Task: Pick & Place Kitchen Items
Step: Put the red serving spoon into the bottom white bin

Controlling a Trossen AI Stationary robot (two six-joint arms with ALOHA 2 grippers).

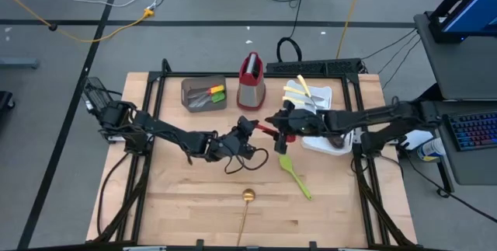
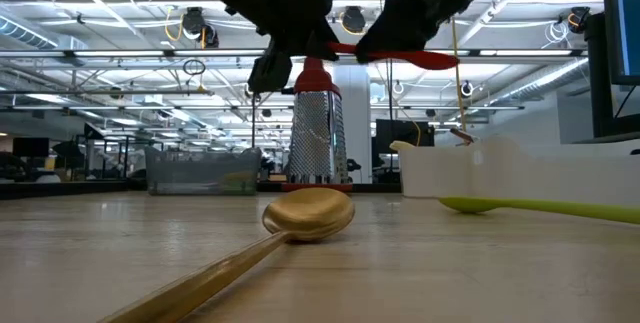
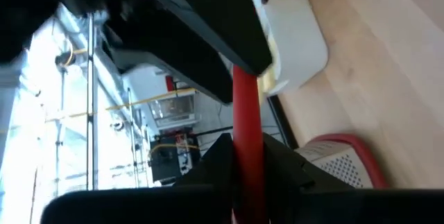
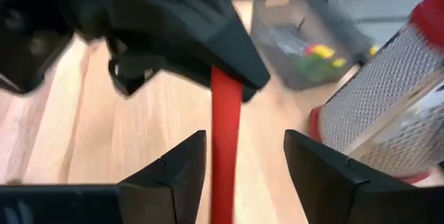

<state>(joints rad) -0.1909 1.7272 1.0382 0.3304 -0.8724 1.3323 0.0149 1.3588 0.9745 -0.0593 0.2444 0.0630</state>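
Note:
A slim red utensil (image 1: 266,130) hangs level in the air above the table's middle, between my two grippers. My left gripper (image 1: 250,129) is shut on it. My right gripper (image 4: 243,154) is open, its fingers standing on either side of the red shaft (image 4: 225,113) with a gap on at least one side. In the low view the utensil (image 2: 420,59) shows level, high above the table. A gold long-handled spoon (image 1: 247,200) and a green spatula (image 1: 295,175) lie flat on the table nearer the front. My left gripper pinches the red utensil's shaft (image 3: 246,130) between its two fingers, coming level from the table's left side. The fingers point along the shaft toward my right gripper. The utensil is lifted clear of the table and lies roughly level.
An upright red-and-steel grater (image 1: 250,80) stands just behind the grippers. A grey bin (image 1: 203,94) with yellow and green utensils is at the back left. A white tray (image 1: 314,107) with yellow-handled knives is at the back right, under my right arm.

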